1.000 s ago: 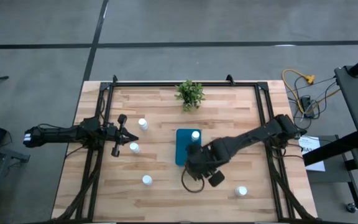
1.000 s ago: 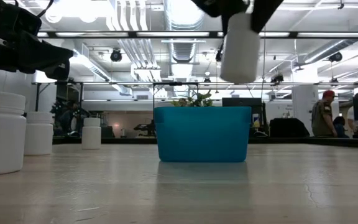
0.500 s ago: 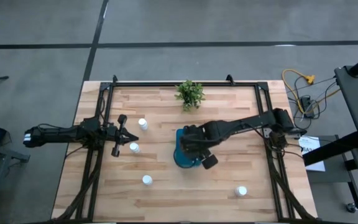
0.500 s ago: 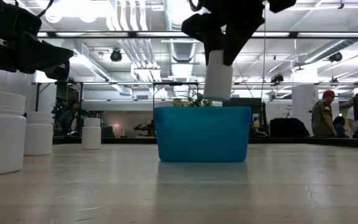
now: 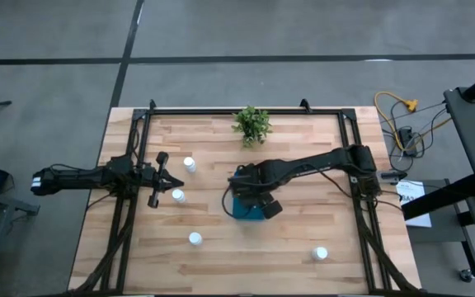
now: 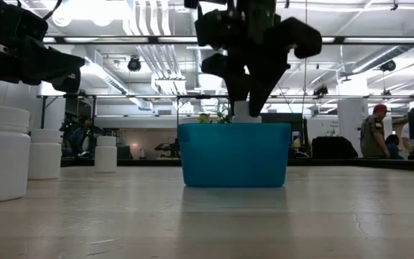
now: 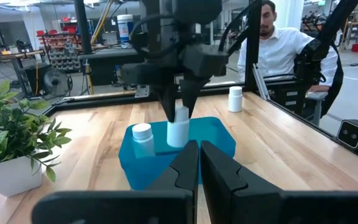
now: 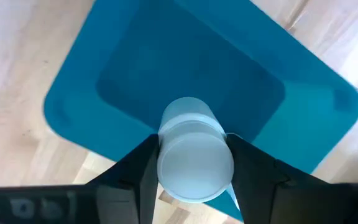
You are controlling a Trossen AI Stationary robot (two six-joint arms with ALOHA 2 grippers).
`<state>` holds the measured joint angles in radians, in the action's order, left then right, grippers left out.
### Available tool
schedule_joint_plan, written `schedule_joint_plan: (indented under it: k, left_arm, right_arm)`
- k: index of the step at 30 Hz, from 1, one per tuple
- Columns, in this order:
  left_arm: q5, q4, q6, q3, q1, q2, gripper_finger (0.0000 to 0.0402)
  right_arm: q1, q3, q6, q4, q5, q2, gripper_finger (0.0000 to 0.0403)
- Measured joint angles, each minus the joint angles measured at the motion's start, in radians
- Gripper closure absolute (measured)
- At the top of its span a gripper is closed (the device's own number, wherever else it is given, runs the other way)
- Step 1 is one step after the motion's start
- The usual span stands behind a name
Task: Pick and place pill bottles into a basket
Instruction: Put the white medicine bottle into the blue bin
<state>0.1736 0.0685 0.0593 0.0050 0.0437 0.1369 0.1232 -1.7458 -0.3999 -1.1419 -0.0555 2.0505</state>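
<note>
Held bottle (image 8: pixel 194 158): the right tool (image 7: pixel 180 114) is gripping it between half-closed fingers (image 8: pixel 134 168), hanging upright with its lower part dipping inside the basket (image 7: pixel 216 140).
Basket: sitting on the tabletop (image 5: pixel 303 148) directly below the right tool.
Second bottle (image 7: pixel 143 138): standing in the basket just beside the held one.
Loose bottles: two (image 5: pixel 189 164) (image 5: pixel 177 195) standing near the left tool, one (image 5: pixel 195 239) standing well apart from the right tool, one (image 5: pixel 320 253) well apart towards the near right corner.
Left tool (image 5: pixel 159 178): hovering with fingers fully closed, holding nothing, well apart from the basket.
Plant (image 5: pixel 251 124): standing beyond the right tool at the far edge.
Person (image 7: pixel 278 46): sitting beyond the tabletop.
</note>
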Motion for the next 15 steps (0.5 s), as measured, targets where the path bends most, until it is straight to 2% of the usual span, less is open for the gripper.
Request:
schedule_joint_plan:
  k: [15]
  left_arm:
    - [0.000,0.000,0.000,0.000,0.000,0.000,0.0402]
  right_arm:
    - [-0.010,0.000,0.002,-0.010,0.003,0.072,0.0255]
